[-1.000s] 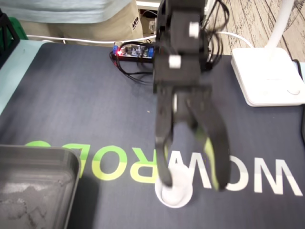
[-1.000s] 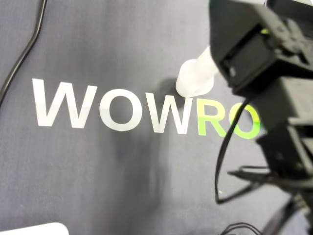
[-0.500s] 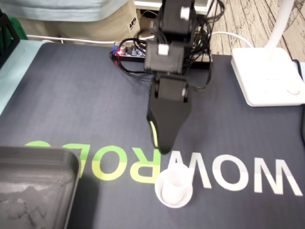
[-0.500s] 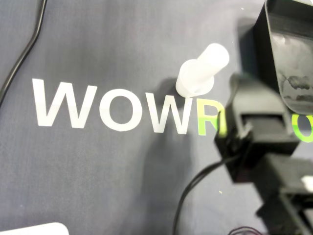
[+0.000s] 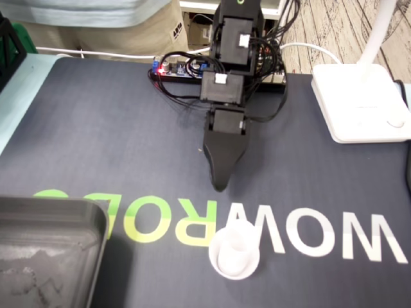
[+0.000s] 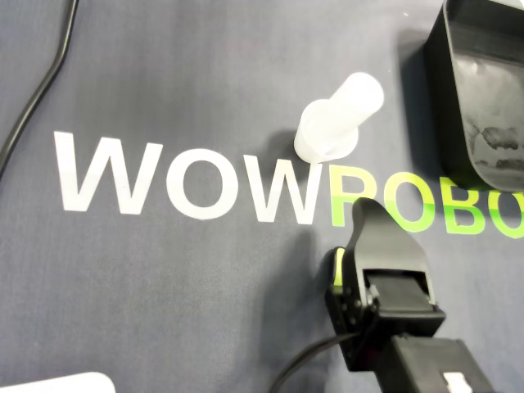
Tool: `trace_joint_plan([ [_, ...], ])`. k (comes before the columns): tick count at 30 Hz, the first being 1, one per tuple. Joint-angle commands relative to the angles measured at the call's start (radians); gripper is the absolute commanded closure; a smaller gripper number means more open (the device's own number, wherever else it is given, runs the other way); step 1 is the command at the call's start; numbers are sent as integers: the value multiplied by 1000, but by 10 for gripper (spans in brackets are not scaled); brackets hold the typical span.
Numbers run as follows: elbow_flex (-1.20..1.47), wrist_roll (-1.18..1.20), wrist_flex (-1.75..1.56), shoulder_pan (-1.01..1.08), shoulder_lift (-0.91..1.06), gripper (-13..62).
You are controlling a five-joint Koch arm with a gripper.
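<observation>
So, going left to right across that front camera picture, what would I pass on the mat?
tray → cup → lamp base. The arm stands over the cup's stretch, so it is left out.

Cup (image 5: 235,253) on the mat (image 5: 96,128), gripper (image 5: 219,185) behind it in fixed view, tray (image 5: 58,205) left, lamp base (image 5: 359,102) right

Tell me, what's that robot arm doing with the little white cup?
A black robot arm is working near a white cup on a dark mat. Right now its gripper points down at the mat, apart from the cup, and holds nothing. I cannot tell if its jaws are shut. The cup stands upright by the big letters. In the fixed view, a grey tray sits to the left.
</observation>
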Motion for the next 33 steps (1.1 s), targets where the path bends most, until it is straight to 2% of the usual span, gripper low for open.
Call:
trace_joint_plan([
  [1, 29, 46, -37, 5, 18, 163],
  [33, 29, 75, -28, 26, 18, 150],
])
